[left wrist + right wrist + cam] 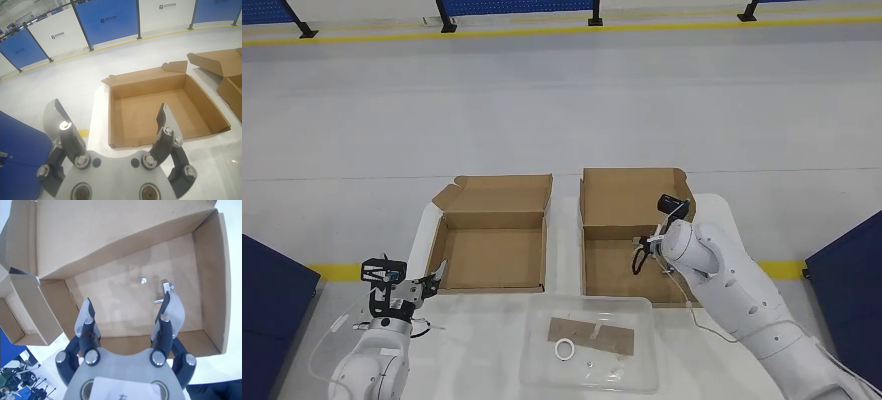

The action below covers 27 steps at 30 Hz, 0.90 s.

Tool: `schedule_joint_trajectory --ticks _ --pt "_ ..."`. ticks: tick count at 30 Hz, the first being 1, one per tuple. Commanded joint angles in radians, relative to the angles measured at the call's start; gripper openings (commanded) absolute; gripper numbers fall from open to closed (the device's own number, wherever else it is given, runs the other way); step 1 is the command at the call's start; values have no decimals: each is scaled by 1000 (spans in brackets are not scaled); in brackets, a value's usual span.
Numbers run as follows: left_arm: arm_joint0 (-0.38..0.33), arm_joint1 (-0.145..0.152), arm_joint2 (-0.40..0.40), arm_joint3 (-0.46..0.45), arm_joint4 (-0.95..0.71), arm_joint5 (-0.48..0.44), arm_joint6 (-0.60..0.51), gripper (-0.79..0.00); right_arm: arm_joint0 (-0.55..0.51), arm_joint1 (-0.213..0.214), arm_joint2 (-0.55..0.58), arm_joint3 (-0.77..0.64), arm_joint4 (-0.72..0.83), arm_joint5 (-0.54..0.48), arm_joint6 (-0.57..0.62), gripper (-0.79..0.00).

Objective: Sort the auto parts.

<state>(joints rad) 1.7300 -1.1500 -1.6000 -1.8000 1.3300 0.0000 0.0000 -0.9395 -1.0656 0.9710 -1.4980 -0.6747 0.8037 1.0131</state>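
right claw (128, 296) spread, nothing pinched, pointing down into right box (211, 275); metal bracket (164, 287) and small disc (143, 280) lie loose on its floor under the fingertips. next pick is probably the bracket or disc; white ring (565, 348) in clear tray (638, 372), back toward the robot between both arms. left claw (109, 102) also spread, hovering off left box's (205, 107) near corner

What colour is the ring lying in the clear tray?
White. The ring shows best in the top view.

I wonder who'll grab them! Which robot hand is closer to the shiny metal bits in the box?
Right. The right gripper hangs open just above the metal bits in their box; the left gripper is far off, beside the empty box.
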Motion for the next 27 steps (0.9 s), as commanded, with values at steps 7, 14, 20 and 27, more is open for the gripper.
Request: schedule_joint_trajectory --ticks 7,14,20,27 --pt "0 0 0 0 0 0 0 0 -164 58 130 -234 -43 -132 132 0" --pt "0 0 0 0 0 0 0 0 -165 57 129 -243 -41 -143 125 0" --pt "0 0 0 0 0 0 0 0 -210 77 154 -398 -124 -270 173 0" --pt "0 0 0 0 0 0 0 0 -235 94 132 -578 -261 -368 361 0"
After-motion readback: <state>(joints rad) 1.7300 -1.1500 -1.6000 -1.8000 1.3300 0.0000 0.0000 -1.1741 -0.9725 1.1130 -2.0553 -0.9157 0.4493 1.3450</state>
